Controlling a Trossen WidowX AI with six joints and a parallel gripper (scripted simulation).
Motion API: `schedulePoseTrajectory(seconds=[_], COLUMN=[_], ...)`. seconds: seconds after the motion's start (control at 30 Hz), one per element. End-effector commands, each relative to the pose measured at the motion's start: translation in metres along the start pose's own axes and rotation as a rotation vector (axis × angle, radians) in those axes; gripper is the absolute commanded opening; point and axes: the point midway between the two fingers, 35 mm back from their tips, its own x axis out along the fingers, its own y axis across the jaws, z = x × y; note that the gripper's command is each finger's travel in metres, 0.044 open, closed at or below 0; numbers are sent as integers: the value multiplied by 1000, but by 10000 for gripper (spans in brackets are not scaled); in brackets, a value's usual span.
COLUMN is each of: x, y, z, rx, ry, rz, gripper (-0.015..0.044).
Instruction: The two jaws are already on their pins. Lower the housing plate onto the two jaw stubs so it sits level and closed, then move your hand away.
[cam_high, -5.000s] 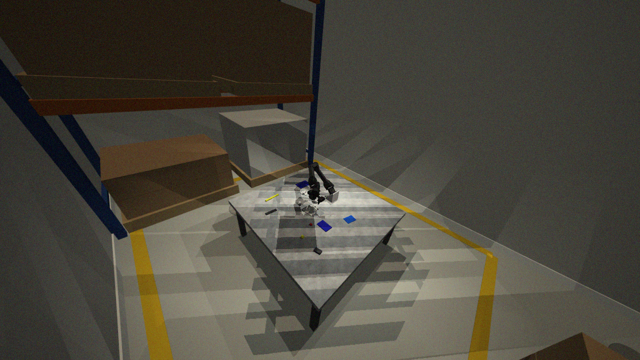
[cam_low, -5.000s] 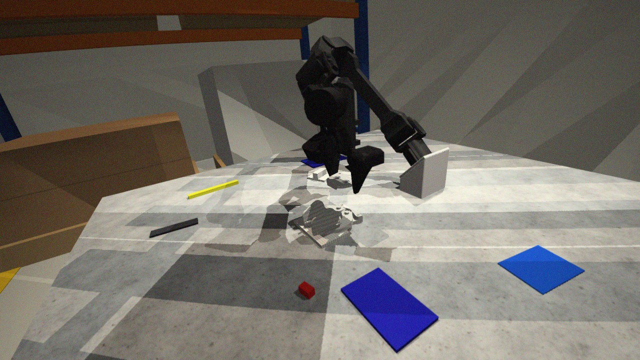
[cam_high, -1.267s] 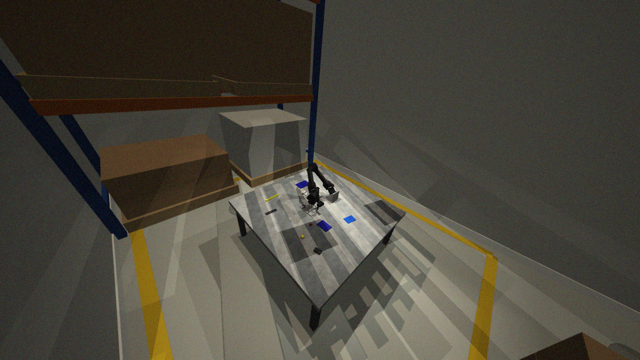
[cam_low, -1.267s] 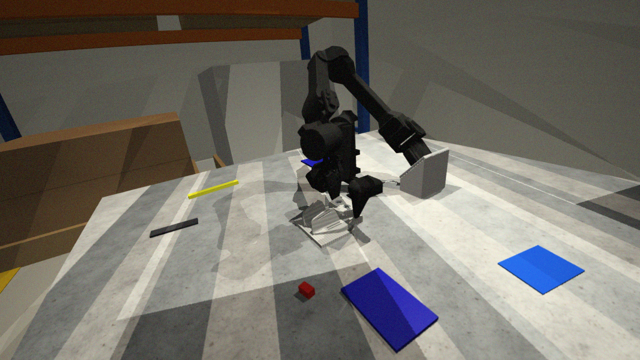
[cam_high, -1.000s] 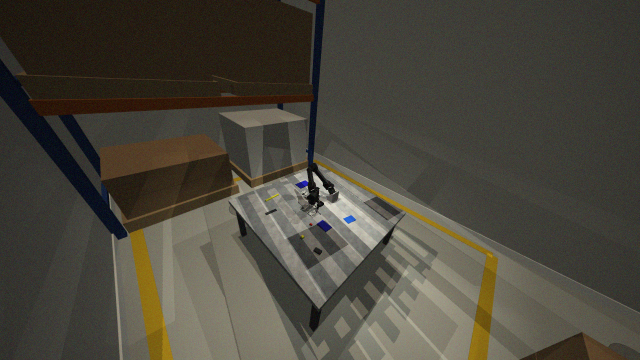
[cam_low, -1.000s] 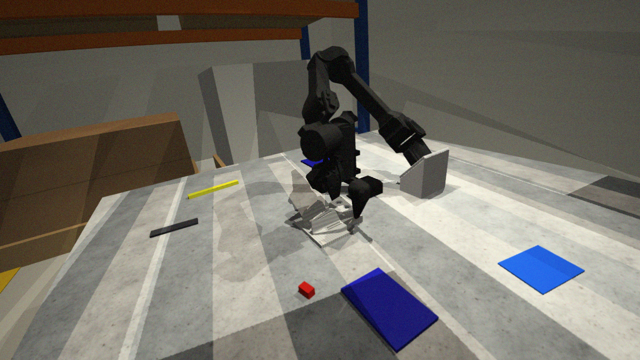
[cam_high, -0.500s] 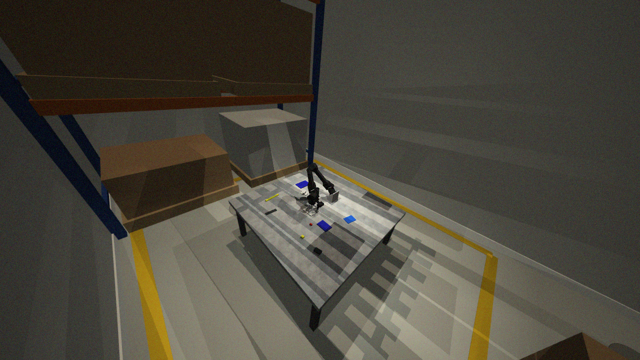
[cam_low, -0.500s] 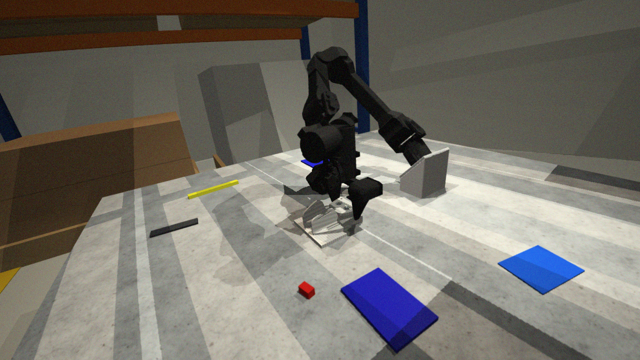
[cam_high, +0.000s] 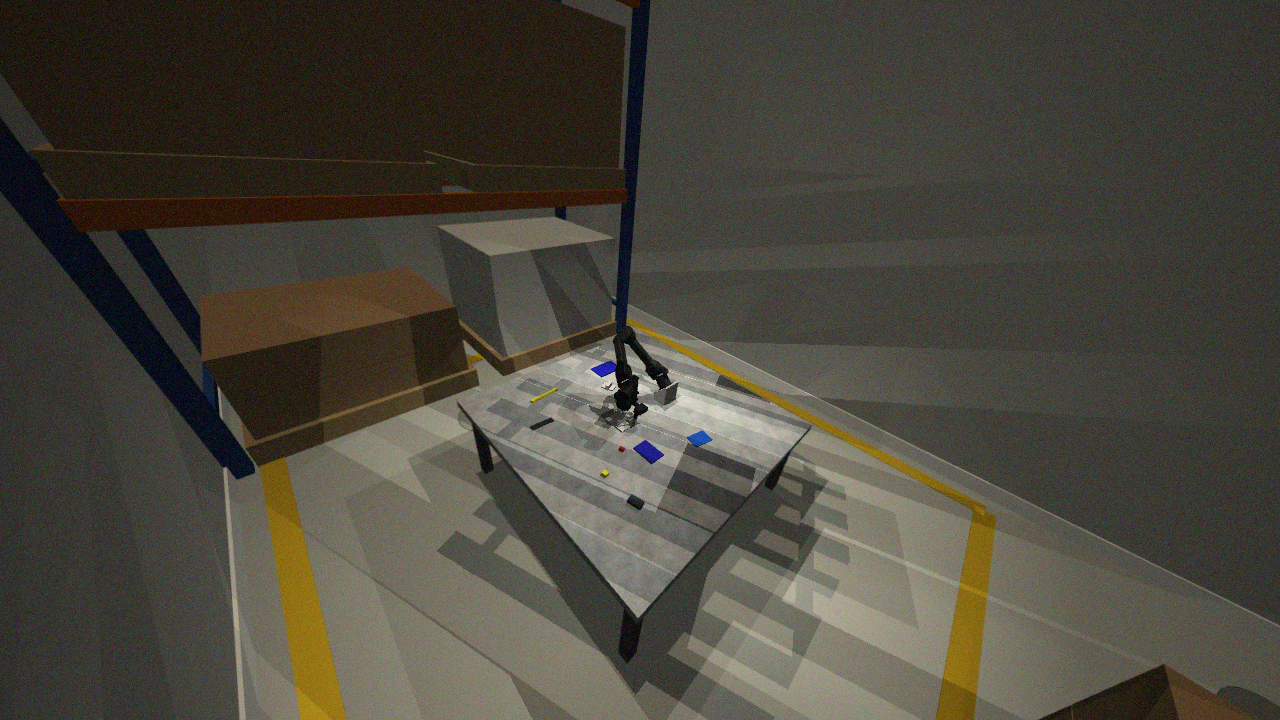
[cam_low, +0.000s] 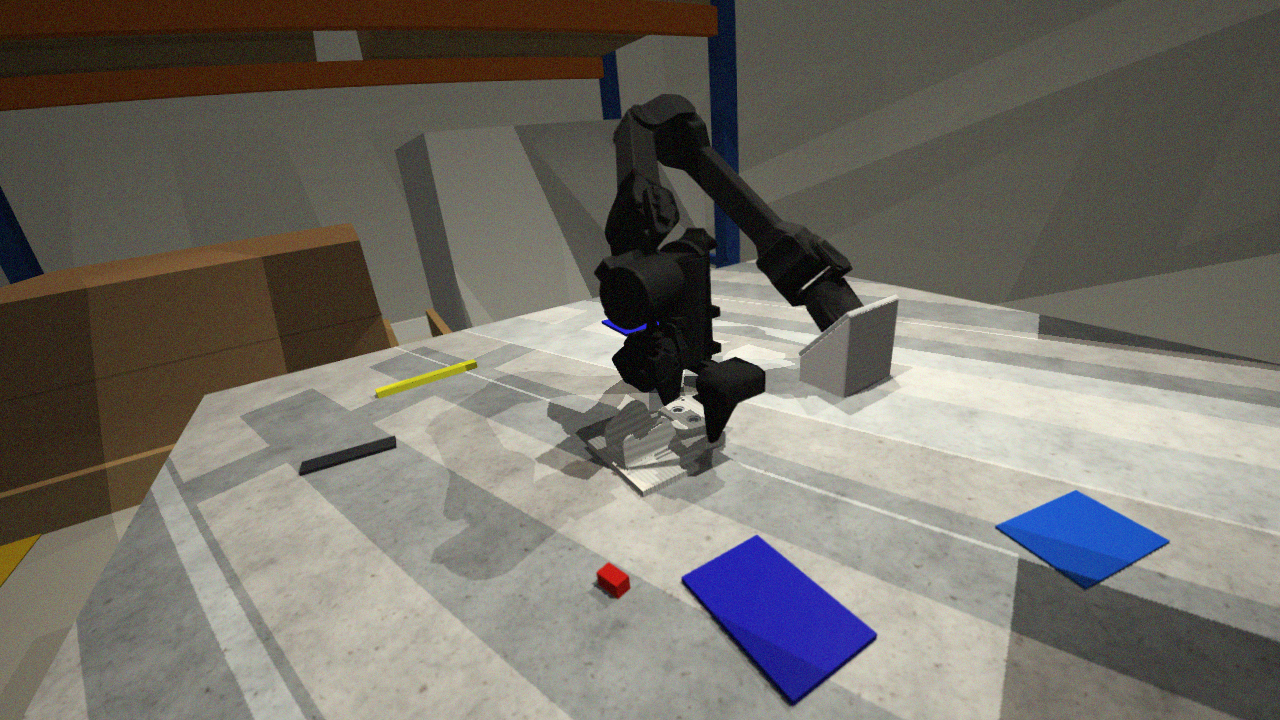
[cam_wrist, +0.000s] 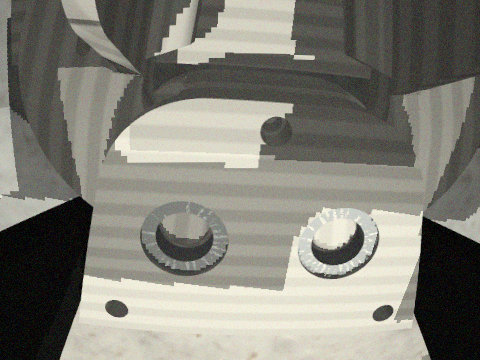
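Note:
The housing plate (cam_low: 685, 413) (cam_wrist: 250, 190) is pale and ribbed, with two ringed holes and small dark corner holes. My gripper (cam_low: 692, 419) (cam_wrist: 254, 223) is shut on it, with one black finger at each side edge. Beyond the plate, striped curved parts (cam_wrist: 45, 60) (cam_low: 633, 433), seemingly the jaws, stand over a pale base (cam_low: 645, 484) on the table. The plate is over the rear part of this assembly. The pins and stubs cannot be made out, and whether the plate rests on the stubs or is fully level cannot be told.
A grey angled block (cam_low: 845, 358) stands right of the arm. A red block (cam_low: 613, 580), dark blue pad (cam_low: 778, 617) and lighter blue pad (cam_low: 1083, 540) lie in front. Yellow (cam_low: 426, 379) and black bars (cam_low: 347, 455) lie left. The top view shows a yellow block (cam_high: 605, 472).

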Motion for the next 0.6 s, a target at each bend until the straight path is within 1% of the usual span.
schedulePoseTrajectory(seconds=[0.0, 0.57], x=[1, 4], y=[0, 0], z=[0, 0], rx=[-7, -7], ry=[0, 0], rz=[-3, -4], gripper=[351, 351])
